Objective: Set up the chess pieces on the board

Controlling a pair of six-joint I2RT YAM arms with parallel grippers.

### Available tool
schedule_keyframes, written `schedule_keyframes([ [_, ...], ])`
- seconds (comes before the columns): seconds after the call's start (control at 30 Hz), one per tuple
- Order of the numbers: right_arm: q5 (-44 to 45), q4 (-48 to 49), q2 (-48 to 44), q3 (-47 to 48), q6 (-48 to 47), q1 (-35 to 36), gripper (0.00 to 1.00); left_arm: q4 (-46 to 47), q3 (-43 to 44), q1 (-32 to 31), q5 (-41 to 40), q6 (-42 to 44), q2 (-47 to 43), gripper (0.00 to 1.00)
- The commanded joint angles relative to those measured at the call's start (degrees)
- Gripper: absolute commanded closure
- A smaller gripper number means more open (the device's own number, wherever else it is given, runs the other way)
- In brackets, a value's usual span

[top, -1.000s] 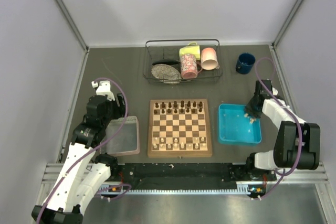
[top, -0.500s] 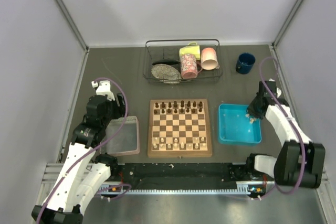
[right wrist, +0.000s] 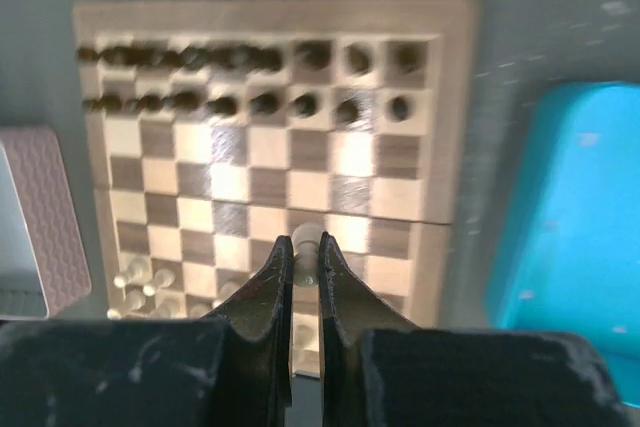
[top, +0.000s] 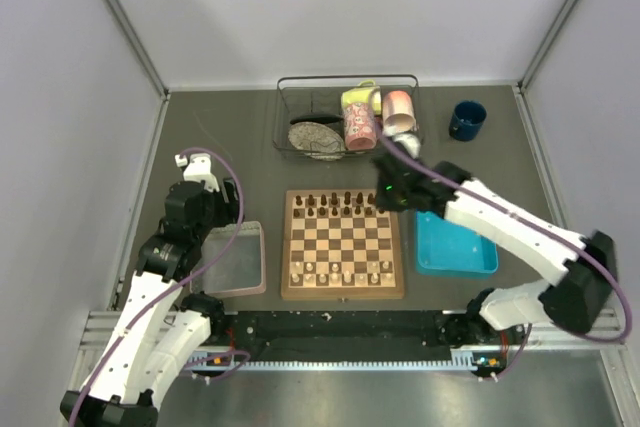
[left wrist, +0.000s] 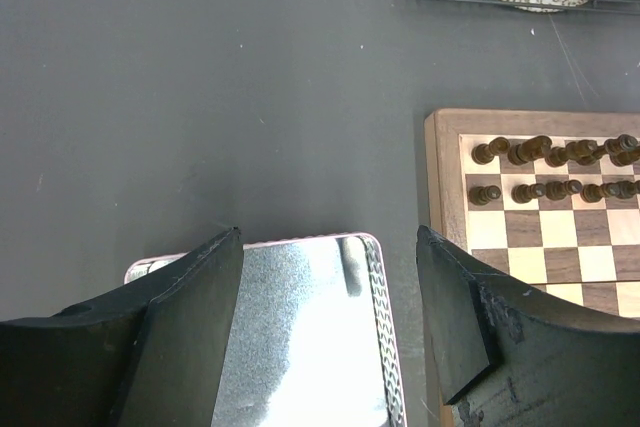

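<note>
Transfer has been begun: the right fingers [right wrist: 272, 282], lately at the blue tray [top: 455, 259], have been swung over the far right part of the board [top: 343, 293] and are closed on a pale chess piece [right wrist: 306, 238] held above it. Placement among the pale rows at the near edge is judged to come next. The left fingers [left wrist: 200, 297] are spread open over the clear tray [left wrist: 378, 277].

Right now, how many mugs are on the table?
4: a yellow mug, a pink patterned mug and a pale pink mug in the wire rack, and a dark blue mug standing right of it. The rack could hide more.
</note>
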Motion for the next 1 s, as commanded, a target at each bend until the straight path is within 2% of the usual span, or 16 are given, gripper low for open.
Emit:
schedule_keyframes([
  [0.0,3.59,-2.67,11.86,9.23,6.18,13.72,0.99,2.79,-0.61,-0.28,0.74,0.62,0.12,0.25],
  [0.17,3.06,-2.41,21.30,15.84,9.26,22.96,0.99,2.70,-0.70,-0.28,0.74,0.71,0.12,0.25],
  [0.27,1.83,-1.79,24.30,15.86,10.67,24.90,0.99,2.79,-0.70,-0.28,0.92,0.71,-0.05,0.25],
  [0.63,-2.57,4.80,26.58,10.05,12.34,25.70,0.99,2.79,-0.79,-0.28,1.27,0.62,-0.32,0.25],
  [0.97,-3.98,5.33,28.96,9.53,12.25,25.61,0.99,3.06,-0.88,-0.37,2.41,0.71,-0.49,0.25],
])
